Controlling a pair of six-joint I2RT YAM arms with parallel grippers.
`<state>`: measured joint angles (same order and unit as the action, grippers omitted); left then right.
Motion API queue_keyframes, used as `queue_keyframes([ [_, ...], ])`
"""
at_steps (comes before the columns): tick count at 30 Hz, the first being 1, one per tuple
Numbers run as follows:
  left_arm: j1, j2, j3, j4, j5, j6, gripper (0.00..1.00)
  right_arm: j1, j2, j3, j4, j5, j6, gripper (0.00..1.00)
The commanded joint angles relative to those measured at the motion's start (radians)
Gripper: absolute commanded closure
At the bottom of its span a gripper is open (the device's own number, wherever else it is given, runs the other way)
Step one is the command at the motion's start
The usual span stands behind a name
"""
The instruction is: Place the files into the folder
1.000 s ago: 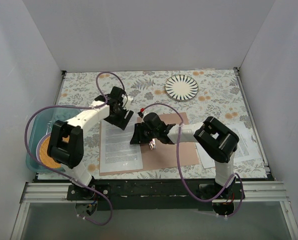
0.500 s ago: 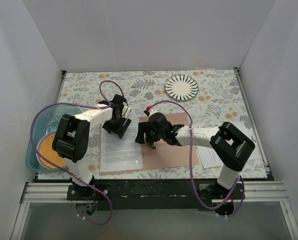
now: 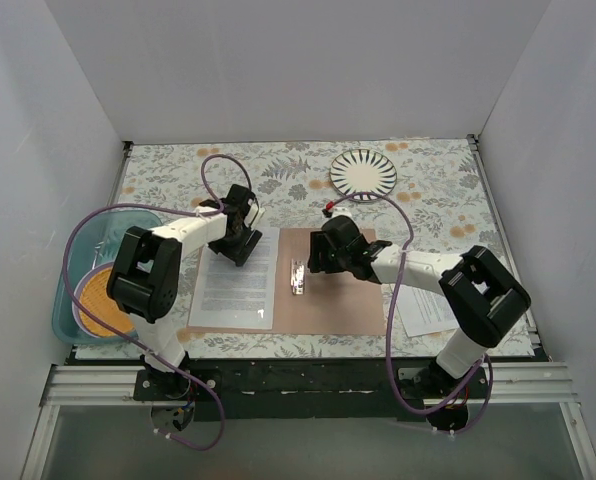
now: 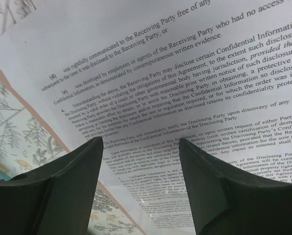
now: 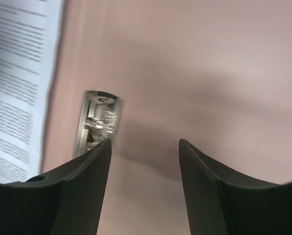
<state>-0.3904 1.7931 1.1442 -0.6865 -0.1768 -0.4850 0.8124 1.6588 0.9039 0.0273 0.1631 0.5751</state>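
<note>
Top external view: 1 sheet (image 3: 233, 290) has shifted left, squared onto the folder (image 3: 343, 300), clear of the fastener (image 3: 298, 277). Left end effector (image 4: 140, 142) and right end effector (image 5: 144, 142) gape wide, empty. Another sheet (image 3: 425, 312) remains on the tabletop (image 3: 178, 180), unfiled.

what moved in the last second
The right gripper pulled back to the right, off the fastener, and now hangs over bare folder. The sheet slid slightly left and away under the left gripper. The plate and tray did not move.

Matt brown cardboard folder (image 3: 338, 300), shiny metal fastener (image 5: 98, 122), thin white paper files (image 3: 236, 283)
</note>
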Motion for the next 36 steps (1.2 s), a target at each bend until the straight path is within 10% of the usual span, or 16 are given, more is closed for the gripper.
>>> queue_keyframes([
  [1, 0.005, 0.109, -0.005, 0.090, -0.108, 0.029, 0.37, -0.065, -0.073, -0.060, -0.020, 0.049, -0.004, 0.36],
  [8, 0.005, 0.046, 0.115, -0.005, -0.054, -0.012, 0.37, -0.081, -0.067, -0.157, 0.003, 0.036, 0.023, 0.56],
  [14, -0.015, -0.109, 0.298, -0.212, 0.166, -0.090, 0.32, -0.081, -0.056, -0.203, 0.052, 0.020, 0.060, 0.98],
  [20, -0.085, -0.155, 0.299, -0.263, 0.526, -0.115, 0.28, -0.081, -0.042, -0.232, 0.077, 0.021, 0.098, 0.99],
  [27, -0.208, -0.139, 0.108, -0.137, 0.589, -0.184, 0.87, -0.079, -0.091, -0.272, 0.117, 0.026, 0.124, 0.99],
  [36, -0.240, -0.092, 0.012, -0.012, 0.540, -0.187, 0.98, -0.079, -0.114, -0.267, 0.103, 0.050, 0.132, 0.99],
])
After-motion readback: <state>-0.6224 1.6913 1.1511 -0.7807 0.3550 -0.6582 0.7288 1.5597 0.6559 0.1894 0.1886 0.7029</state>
